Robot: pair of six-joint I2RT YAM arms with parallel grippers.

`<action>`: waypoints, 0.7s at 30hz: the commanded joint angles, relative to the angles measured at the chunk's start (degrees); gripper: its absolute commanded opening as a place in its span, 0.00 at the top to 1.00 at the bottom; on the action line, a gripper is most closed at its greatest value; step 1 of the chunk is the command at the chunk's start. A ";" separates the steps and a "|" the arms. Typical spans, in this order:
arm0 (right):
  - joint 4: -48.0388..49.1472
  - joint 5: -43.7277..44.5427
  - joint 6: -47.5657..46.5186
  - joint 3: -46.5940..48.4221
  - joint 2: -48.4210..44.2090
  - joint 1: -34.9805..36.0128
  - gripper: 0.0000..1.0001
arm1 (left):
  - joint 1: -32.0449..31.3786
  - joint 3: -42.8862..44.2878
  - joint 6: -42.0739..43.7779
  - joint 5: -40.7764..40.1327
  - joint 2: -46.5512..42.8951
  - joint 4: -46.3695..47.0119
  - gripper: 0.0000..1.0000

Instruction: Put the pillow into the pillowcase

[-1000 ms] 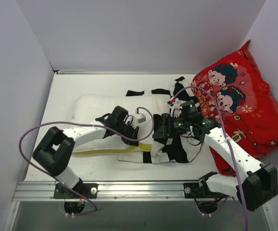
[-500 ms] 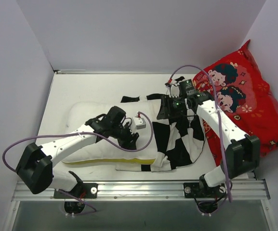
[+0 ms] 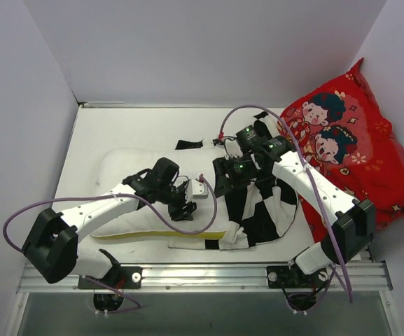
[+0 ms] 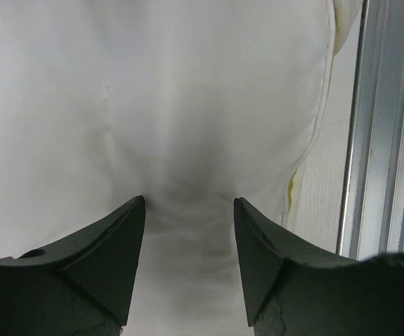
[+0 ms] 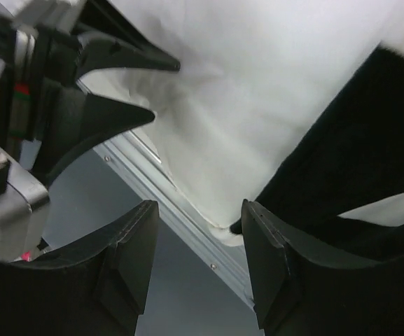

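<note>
The cream-white pillow lies across the table, its yellow edge band along the near side. Its right end sits inside the black-and-white checked pillowcase. My left gripper rests on the pillow near the case's mouth. In the left wrist view the left gripper is open, its tips pressing a dimple into the pillow. My right gripper hovers at the case's open edge. In the right wrist view the right gripper is open and empty, with the pillow and a black square of the pillowcase beyond it.
A large red cartoon-printed cushion leans in the right corner, beside the pillowcase. An aluminium rail runs along the near table edge, close to the pillow's front. White walls close in the left, back and right sides.
The left gripper has opened and slid a little left on the pillow. The right arm swung back and then left, and the bunched pillowcase now lies spread over the pillow's right end.
</note>
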 commanded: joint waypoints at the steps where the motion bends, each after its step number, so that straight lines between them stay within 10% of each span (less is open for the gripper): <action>1: -5.79 3.21 -0.87 -3.94 -1.53 1.26 0.49 | -0.36 -1.57 2.55 3.87 -0.34 7.17 0.39; 21: -5.97 1.37 0.62 -14.31 -0.92 0.99 0.57 | -6.25 -7.30 1.14 0.71 4.57 21.86 0.40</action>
